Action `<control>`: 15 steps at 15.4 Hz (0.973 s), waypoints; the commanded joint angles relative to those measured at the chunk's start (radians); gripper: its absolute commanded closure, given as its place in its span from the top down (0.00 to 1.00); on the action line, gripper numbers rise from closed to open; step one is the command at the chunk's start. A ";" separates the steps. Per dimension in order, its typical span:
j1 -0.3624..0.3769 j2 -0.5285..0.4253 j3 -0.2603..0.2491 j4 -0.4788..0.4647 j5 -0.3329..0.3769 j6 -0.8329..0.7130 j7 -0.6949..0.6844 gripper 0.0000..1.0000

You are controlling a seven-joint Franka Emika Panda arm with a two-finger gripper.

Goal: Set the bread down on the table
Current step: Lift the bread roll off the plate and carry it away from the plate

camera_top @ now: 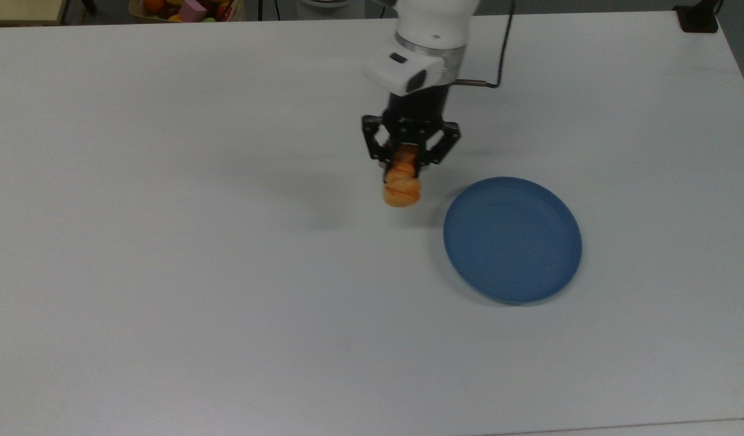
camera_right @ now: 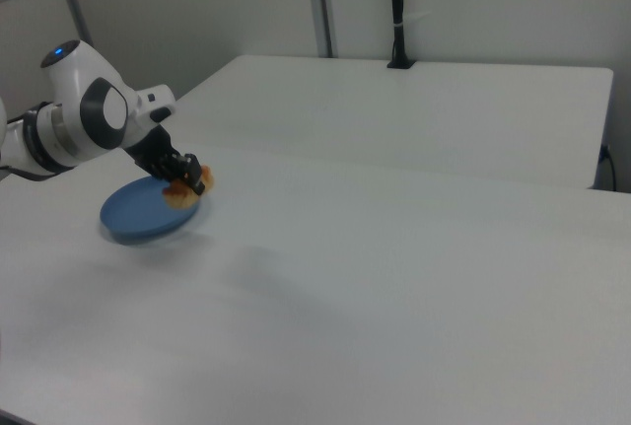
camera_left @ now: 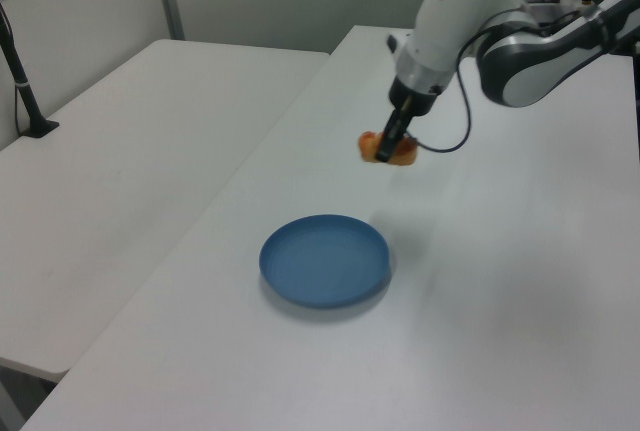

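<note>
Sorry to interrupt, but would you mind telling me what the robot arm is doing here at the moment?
The white robot arm's black two-finger gripper is shut on a small golden-orange braided bread roll and holds it in the air above the large white table. In the top view the roll is to the left of the round blue plate, which has nothing on it. The bread is not yet set down on the table.
</note>
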 commanded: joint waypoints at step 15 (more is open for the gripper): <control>-0.230 -0.376 -0.063 -0.424 0.399 -0.214 -0.626 0.43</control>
